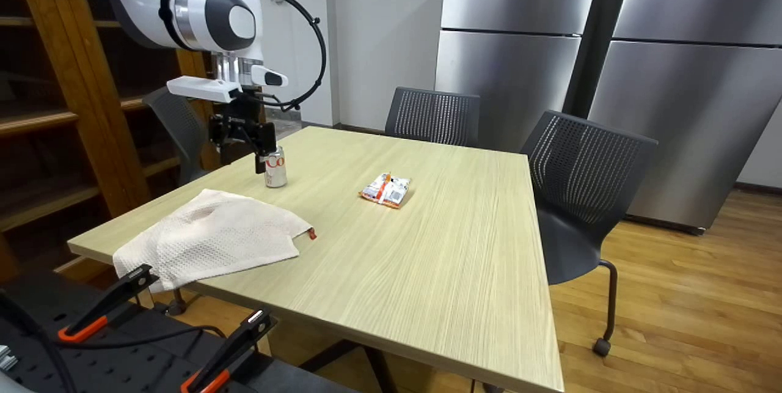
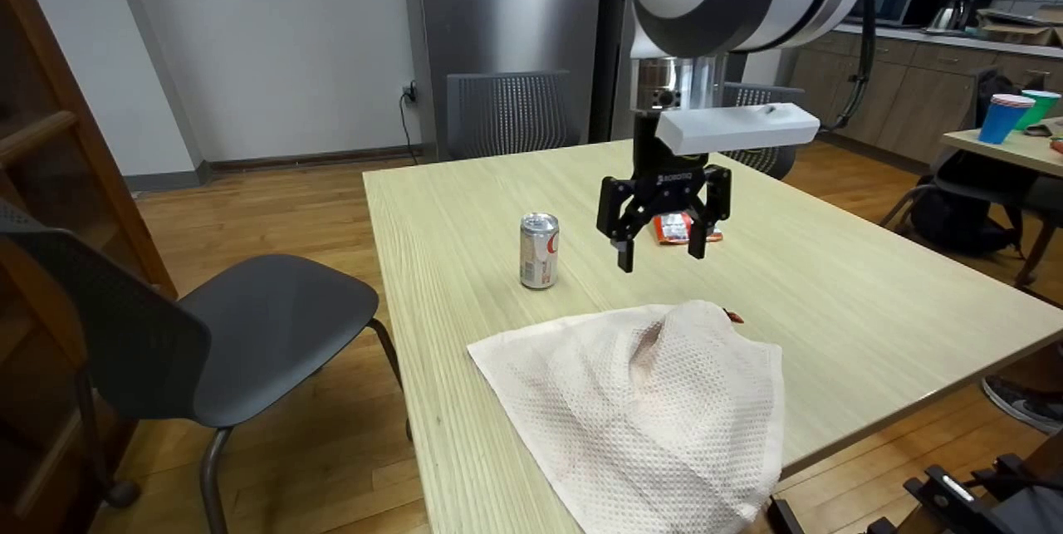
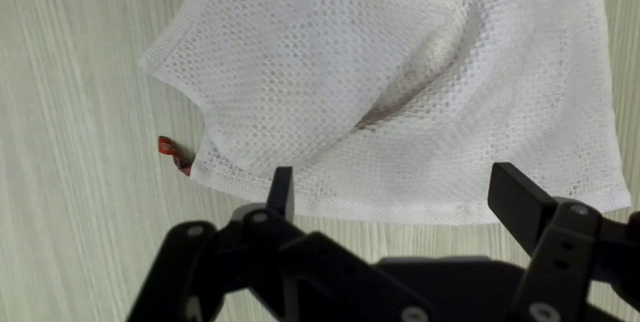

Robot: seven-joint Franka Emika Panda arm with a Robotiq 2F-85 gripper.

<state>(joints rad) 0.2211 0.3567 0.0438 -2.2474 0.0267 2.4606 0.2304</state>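
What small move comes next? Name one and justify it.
I'd probably move the gripper a little toward the soda can: its jaws stand open with nothing between them, it hangs above the table, and in the wrist view its fingertips appear over the towel's edge.

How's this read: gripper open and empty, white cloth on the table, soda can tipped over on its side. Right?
One thing off: the soda can isn't on its side; it stands upright on the table, as both exterior views show. The rest is correct: the gripper is open and empty, and the white cloth is on the table.
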